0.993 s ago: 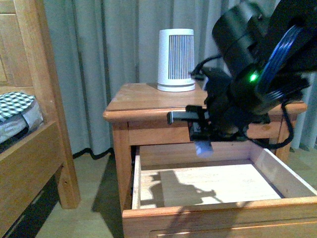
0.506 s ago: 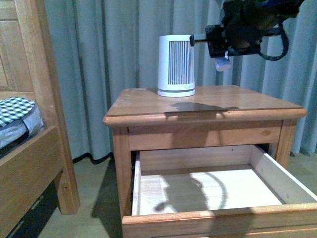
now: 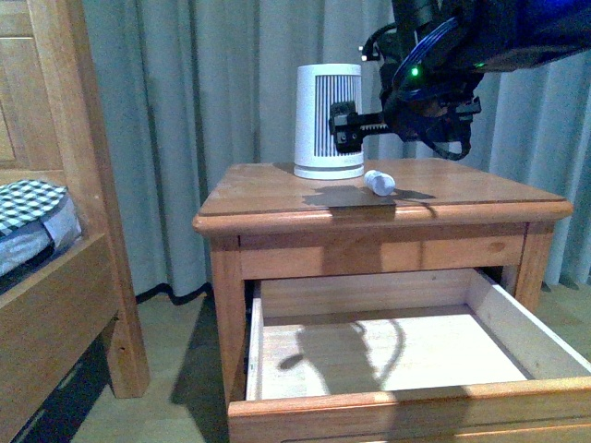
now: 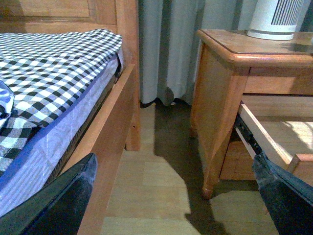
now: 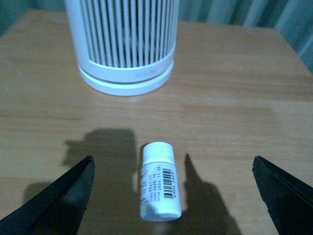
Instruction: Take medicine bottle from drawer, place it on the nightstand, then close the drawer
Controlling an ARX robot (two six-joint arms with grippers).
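The medicine bottle (image 3: 379, 182), small and white, lies on its side on the nightstand (image 3: 480, 196), just in front of the white ribbed device. In the right wrist view the bottle (image 5: 159, 188) lies free on the wood with a barcode label up. My right gripper (image 5: 172, 160) is open, just above the bottle, with one finger on either side and neither touching it. It also shows in the front view (image 3: 355, 129). The drawer (image 3: 369, 404) stands pulled far out, its pale inside bare. My left gripper (image 4: 173, 164) is open and empty over the floor beside the nightstand (image 4: 220, 88).
A white ribbed tapered device (image 3: 328, 120) stands at the back of the nightstand top, close behind the bottle. A wooden bed frame (image 3: 65, 231) with a checked cover (image 4: 49, 63) stands to the left. Grey curtains hang behind. The open drawer (image 4: 266, 139) juts forward.
My right gripper rose out of the drawer with the bottle, moved over the nightstand top, came down and let go. The bottle now lies on the top.
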